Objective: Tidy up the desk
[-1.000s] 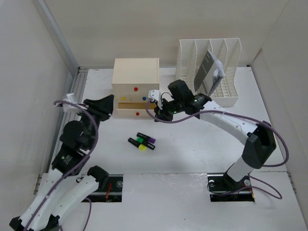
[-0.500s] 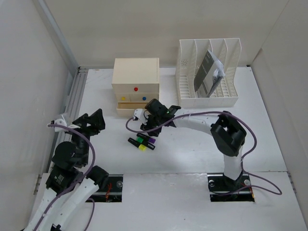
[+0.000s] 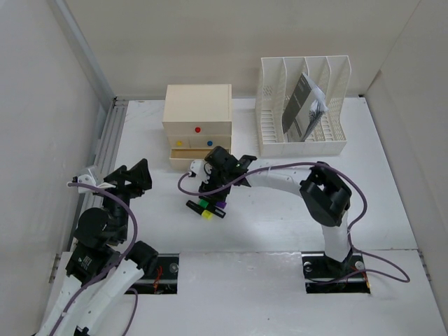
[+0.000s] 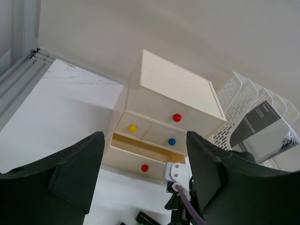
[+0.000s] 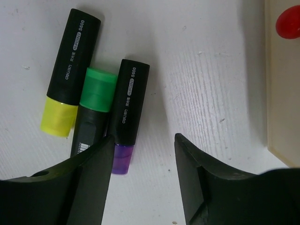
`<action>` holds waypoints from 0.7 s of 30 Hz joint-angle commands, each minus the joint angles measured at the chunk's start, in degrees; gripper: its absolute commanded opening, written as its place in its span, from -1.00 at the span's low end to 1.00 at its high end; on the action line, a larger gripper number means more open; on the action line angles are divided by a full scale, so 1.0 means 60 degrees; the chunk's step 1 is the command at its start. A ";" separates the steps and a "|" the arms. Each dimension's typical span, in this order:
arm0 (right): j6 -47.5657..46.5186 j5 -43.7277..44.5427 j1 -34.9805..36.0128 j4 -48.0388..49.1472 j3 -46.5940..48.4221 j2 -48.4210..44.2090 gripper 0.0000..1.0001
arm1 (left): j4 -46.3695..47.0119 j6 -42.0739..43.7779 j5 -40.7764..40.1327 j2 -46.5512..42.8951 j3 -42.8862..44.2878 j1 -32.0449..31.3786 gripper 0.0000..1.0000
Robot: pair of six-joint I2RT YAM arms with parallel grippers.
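Observation:
On the white desk (image 3: pixel 280 217) lie three black highlighters side by side, capped yellow (image 5: pixel 65 89), green (image 5: pixel 91 112) and purple (image 5: pixel 129 108); from above they form a small cluster (image 3: pixel 207 206). My right gripper (image 5: pixel 144 140) hangs open just over them, one finger near the purple cap and the other over bare desk, holding nothing; it shows from above (image 3: pixel 217 189) too. My left gripper (image 4: pixel 145 140) is open and empty, raised at the left (image 3: pixel 133 176), facing the beige drawer box (image 4: pixel 173 93).
The drawer box (image 3: pixel 198 115) has its bottom drawer (image 4: pixel 140 150) pulled out. A white file rack (image 3: pixel 329 98) with a grey booklet (image 3: pixel 301 105) stands at the back right. An aluminium rail (image 3: pixel 112 133) runs along the left. Two cutouts (image 3: pixel 159 269) hold the arm bases.
My right gripper left the drawer front, came down over the highlighters and opened. My left gripper pulled back from the drawer toward the near left and opened.

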 commanded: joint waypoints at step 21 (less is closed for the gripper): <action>0.0096 0.0577 0.0419 -0.0009 0.0441 0.0786 0.24 | 0.0350 0.0201 0.0025 -0.0350 -0.0010 -0.0009 0.38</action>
